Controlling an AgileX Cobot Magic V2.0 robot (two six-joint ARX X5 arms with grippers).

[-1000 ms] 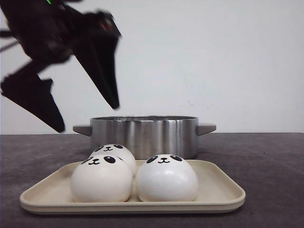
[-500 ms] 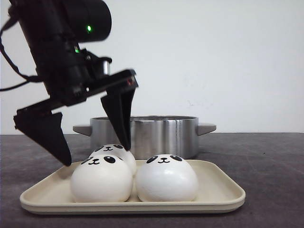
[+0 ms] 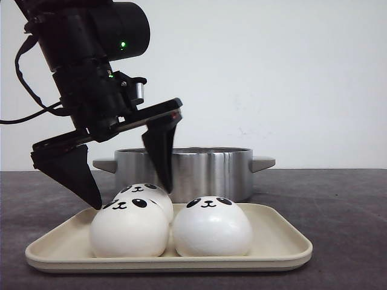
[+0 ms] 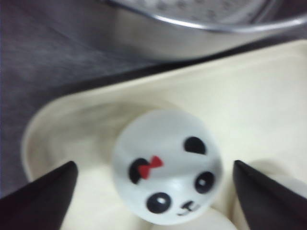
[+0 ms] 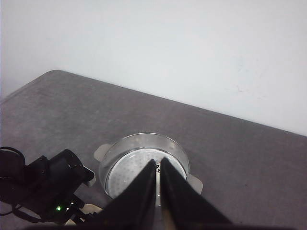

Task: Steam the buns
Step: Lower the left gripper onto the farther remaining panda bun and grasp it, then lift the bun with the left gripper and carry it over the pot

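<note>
1. Buns, round, white and soft, with black panda faces: three showing on the flat cream tray (image 3: 284, 244) in the front view.
2. Front left bun (image 3: 129, 228) and front right bun (image 3: 211, 226) sitting side by side, touching or almost touching.
3. Back bun (image 3: 147, 194), with a small red bow by one ear in the left wrist view (image 4: 168, 171), tucked just behind the front left one.
4. Behind the tray, a shiny round metal steamer pot (image 3: 184, 172) with two small side handles and a floor full of little holes (image 5: 133, 173). A bun partly seen inside it from the right wrist view.
5. Left gripper (image 3: 130, 196) spread wide, one black finger on each side of the back bun, tips low but not pressing on it yet.
6. Right gripper (image 5: 157, 178) pinched nearly closed, holding nothing, up high and looking down over the pot.
7. Step in hand, most likely: reaching for the back bun to pick it up.
8. Next move probably: lower a little more, close softly so as not to squash the bun, lift it clear of the other two, carry it back over the pot rim and set it down inside.
</note>
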